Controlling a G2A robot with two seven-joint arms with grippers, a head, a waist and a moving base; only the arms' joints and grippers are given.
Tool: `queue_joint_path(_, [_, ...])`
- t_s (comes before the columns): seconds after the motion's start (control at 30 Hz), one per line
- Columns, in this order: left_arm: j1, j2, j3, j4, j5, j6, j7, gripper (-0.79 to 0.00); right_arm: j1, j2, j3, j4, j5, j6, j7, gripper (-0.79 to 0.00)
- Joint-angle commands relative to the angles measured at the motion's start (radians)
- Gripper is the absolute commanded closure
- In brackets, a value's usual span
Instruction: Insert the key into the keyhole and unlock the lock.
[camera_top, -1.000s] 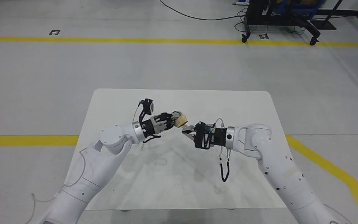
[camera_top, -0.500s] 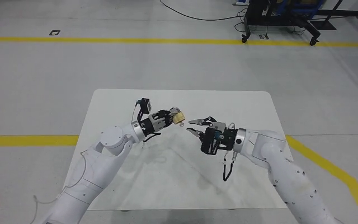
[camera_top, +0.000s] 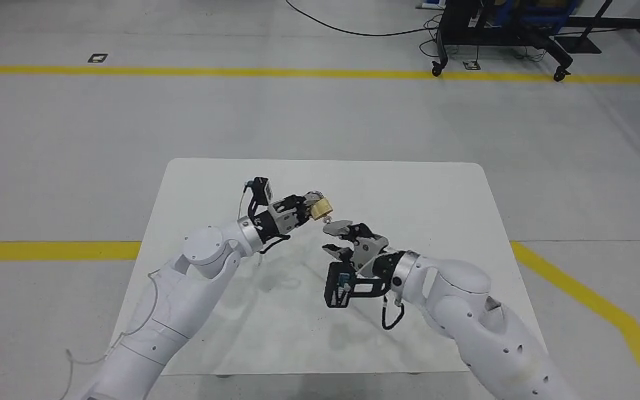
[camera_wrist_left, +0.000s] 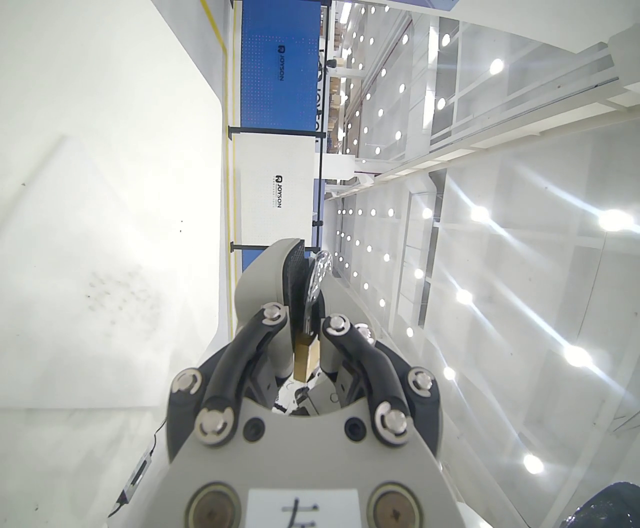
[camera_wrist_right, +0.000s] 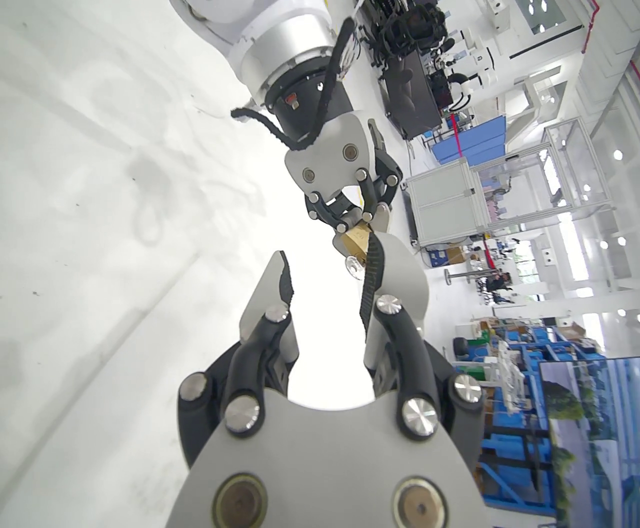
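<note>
Padlock clamped in the left gripper with the key in it, right gripper open beside it.
The left gripper is closed tight on the brass padlock, held above the white table. The silver key sticks out of the padlock's end that faces the right gripper, its round head free. The right gripper, just beside the padlock, has its fingers spread wide with nothing between them. One fingertip is close to the key's head; whether it touches cannot be told.
</note>
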Motion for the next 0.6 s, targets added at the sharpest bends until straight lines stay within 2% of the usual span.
queue_joint_path(0.0, [-0.001, -0.002, 0.002, 0.002, 0.000, 0.005, -0.003, 0.000, 0.002, -0.003, -0.025, -0.006, -0.047, 0.017, 0.039, -0.317])
queue_joint_path(0.23, [-0.003, -0.009, -0.001, 0.009, 0.003, 0.018, -0.012, 0.000, 0.025, -0.018, -0.091, -0.017, -0.138, 0.045, 0.143, -0.265])
queue_joint_path(0.47, [-0.002, -0.013, -0.007, 0.013, 0.004, 0.026, -0.024, 0.000, 0.059, -0.034, -0.116, 0.013, -0.132, 0.039, 0.196, -0.225])
queue_joint_path(0.57, [-0.001, -0.015, -0.010, 0.014, 0.004, 0.027, -0.029, 0.000, 0.069, -0.039, -0.118, 0.025, -0.125, 0.038, 0.212, -0.172])
